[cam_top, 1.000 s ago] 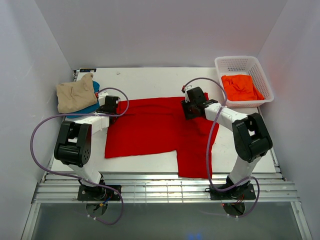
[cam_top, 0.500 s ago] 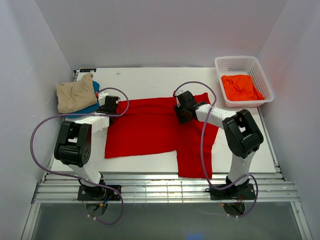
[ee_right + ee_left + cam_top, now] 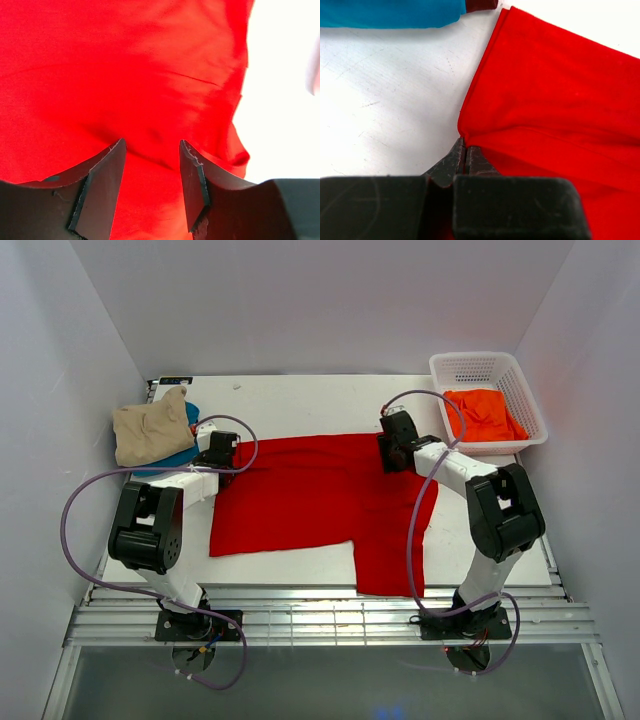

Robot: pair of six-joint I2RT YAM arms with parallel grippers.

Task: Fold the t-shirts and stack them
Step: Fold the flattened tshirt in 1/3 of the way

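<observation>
A bright red t-shirt (image 3: 320, 500) lies spread flat mid-table, one part hanging toward the near edge. My left gripper (image 3: 222, 452) is shut on its left edge, a little nearer than the far corner; in the left wrist view the jaws (image 3: 465, 150) pinch the red cloth's (image 3: 560, 100) edge at the table surface. My right gripper (image 3: 393, 445) is open, just above the shirt's far right part; in the right wrist view the gripper (image 3: 151, 150) has red cloth (image 3: 125, 65) between and beyond its spread fingers. A tan t-shirt (image 3: 150, 427) lies on a teal one (image 3: 190, 420) at far left. An orange t-shirt (image 3: 483, 412) lies in the basket.
The white lattice basket (image 3: 480, 362) stands at the far right corner. In the left wrist view the teal cloth (image 3: 385, 12) and a dark red edge (image 3: 481, 5) lie just beyond the red shirt's corner. Grey walls close in the table (image 3: 300, 400).
My right gripper has swung left over the shirt and then back to the right and farther away, to the shirt's far right part. The left arm has not moved.
</observation>
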